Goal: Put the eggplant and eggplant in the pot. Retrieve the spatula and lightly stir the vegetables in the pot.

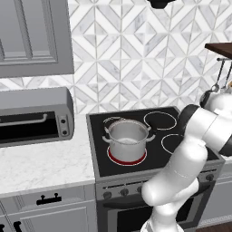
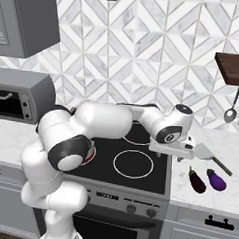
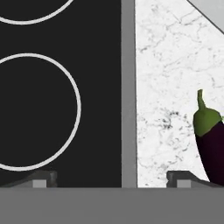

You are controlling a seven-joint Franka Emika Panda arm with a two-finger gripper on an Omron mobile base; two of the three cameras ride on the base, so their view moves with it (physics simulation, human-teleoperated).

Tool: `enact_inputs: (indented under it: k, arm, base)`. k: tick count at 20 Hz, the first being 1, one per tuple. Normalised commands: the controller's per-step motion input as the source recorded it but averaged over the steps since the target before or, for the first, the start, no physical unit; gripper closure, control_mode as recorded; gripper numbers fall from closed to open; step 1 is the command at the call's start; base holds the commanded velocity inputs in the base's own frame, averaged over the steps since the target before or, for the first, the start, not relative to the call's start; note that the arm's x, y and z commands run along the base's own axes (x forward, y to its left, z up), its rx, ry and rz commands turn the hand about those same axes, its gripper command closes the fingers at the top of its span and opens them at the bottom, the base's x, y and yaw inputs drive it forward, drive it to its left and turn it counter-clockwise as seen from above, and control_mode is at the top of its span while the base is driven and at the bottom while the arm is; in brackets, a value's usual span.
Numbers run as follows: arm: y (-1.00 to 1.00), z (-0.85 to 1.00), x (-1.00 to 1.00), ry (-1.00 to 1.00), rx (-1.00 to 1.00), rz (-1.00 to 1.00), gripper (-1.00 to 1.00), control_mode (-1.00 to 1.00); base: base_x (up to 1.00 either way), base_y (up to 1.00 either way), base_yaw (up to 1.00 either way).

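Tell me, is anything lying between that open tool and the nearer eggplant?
No. In the right base view, only bare marble counter separates the tool from the nearer eggplant. The spatula lies farther back, clear of that stretch.

Kitchen — stove [image 1: 136,136], tiled backsplash [image 1: 136,54]

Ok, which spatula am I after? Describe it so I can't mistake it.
Look at the marble counter right of the black stove. Behind the two purple eggplants lies the spatula: a flat, light grey squarish blade with a thin dark handle, lying on the counter, not hanging like the utensils under the wooden shelf.
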Motion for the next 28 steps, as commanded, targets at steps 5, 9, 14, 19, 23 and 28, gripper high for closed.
enact_inputs:
  k: [5, 9, 14, 19, 23, 28]
  arm:
    - [-0.14, -0.20, 0.02, 0.08, -0.04, 0.00, -1.00, -1.00]
    - [-0.33, -0.25, 0.00, 0.14, -0.12, 0.00, -1.00, -1.00]
    - [-0.58, -0.19, 0.00, 0.12, -0.01, 0.02, -1.00, -1.00]
    - [-0.39, -0.19, 0.00, 0.12, 0.00, 0.00, -1.00, -1.00]
    - [-0.36, -0.14, 0.01, 0.13, 0.00, 0.00, -1.00, -1.00]
    - [-0.26, -0.17, 0.02, 0.14, 0.00, 0.00, -1.00, -1.00]
  base:
    - [0.00, 0.00, 0.00]
    - [0.00, 0.00, 0.00]
    - [0.00, 0.00, 0.00]
    - [0.00, 0.00, 0.00]
    - [0.00, 0.00, 0.00]
    - [0.00, 0.00, 0.00]
